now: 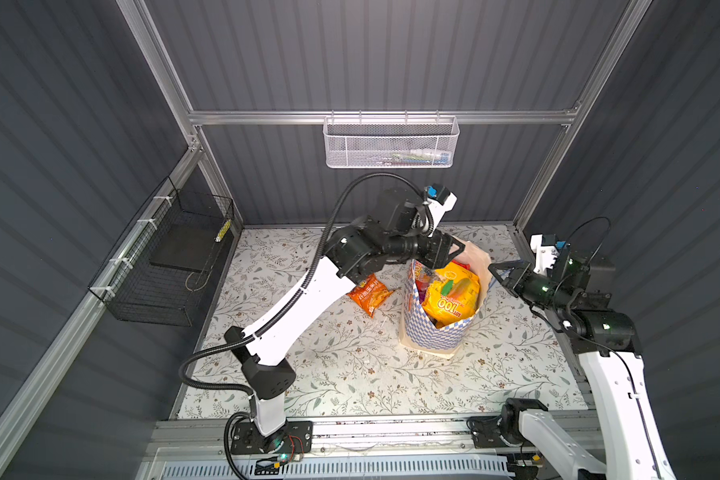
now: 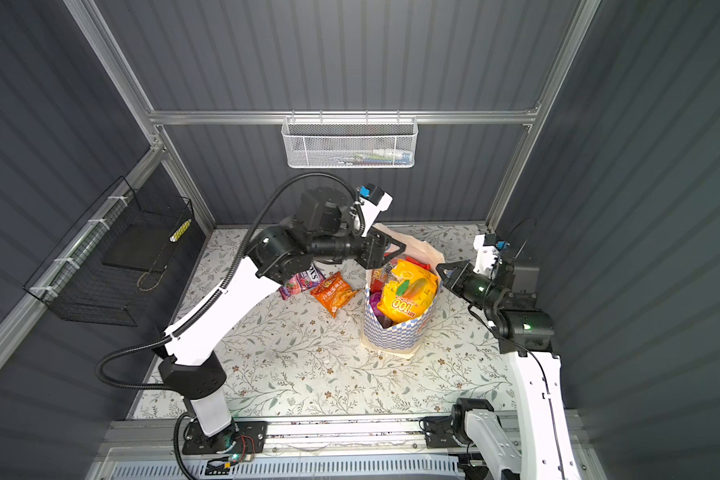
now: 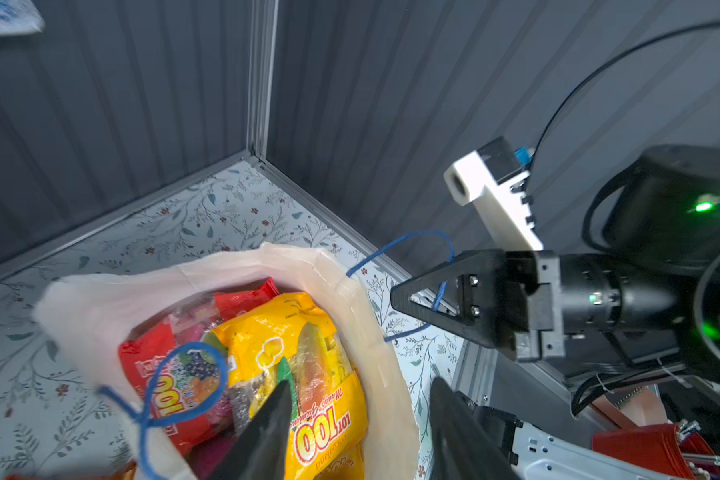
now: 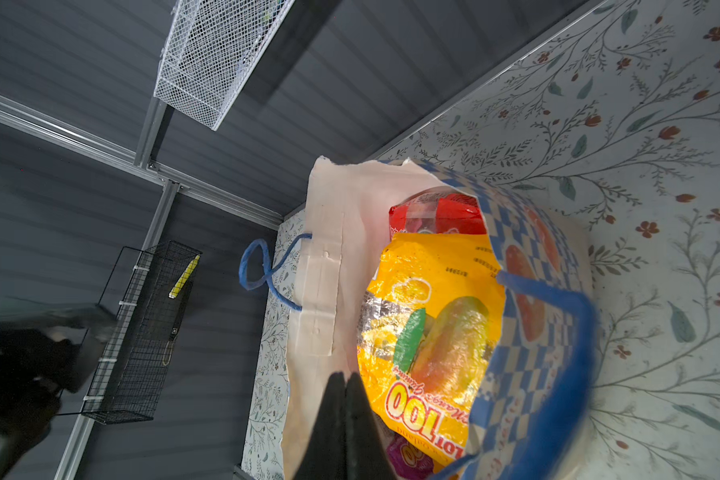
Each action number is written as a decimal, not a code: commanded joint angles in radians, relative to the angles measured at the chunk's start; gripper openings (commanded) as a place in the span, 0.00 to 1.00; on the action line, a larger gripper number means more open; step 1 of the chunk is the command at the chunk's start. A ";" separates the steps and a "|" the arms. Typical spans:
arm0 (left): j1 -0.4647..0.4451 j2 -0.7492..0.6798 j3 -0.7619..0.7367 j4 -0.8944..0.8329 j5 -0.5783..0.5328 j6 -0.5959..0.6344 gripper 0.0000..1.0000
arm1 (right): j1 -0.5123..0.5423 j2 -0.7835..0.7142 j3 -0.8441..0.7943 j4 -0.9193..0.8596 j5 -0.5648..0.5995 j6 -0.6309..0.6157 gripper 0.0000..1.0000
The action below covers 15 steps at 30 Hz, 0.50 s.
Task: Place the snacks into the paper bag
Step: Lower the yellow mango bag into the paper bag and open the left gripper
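Purple packet (image 2: 299, 281), half hidden behind left arm (image 2: 225, 299)

This looks like a robot test cell in a lab. Ribbed dark-grey walls (image 1: 371, 54) sit in an aluminium frame (image 1: 267, 117) and box in a single table (image 1: 350, 365) with a flowered cover. The left arm (image 1: 292, 307) and right arm (image 1: 616, 386) are bolted to a metal rail (image 1: 391, 430) along its front edge, and a cable (image 1: 208, 353) loops free. A white basket (image 1: 391, 143) and a black basket (image 1: 171, 266) hang on the walls. What the white one holds is too blurred to name.
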 commanded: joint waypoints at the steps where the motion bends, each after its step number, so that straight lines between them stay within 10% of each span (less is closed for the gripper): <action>1: -0.031 0.089 -0.012 -0.034 -0.008 -0.001 0.50 | 0.007 -0.024 0.000 0.061 -0.013 -0.015 0.00; 15: -0.039 0.401 0.091 -0.168 -0.237 0.017 0.49 | 0.007 -0.063 -0.019 0.034 -0.002 -0.026 0.00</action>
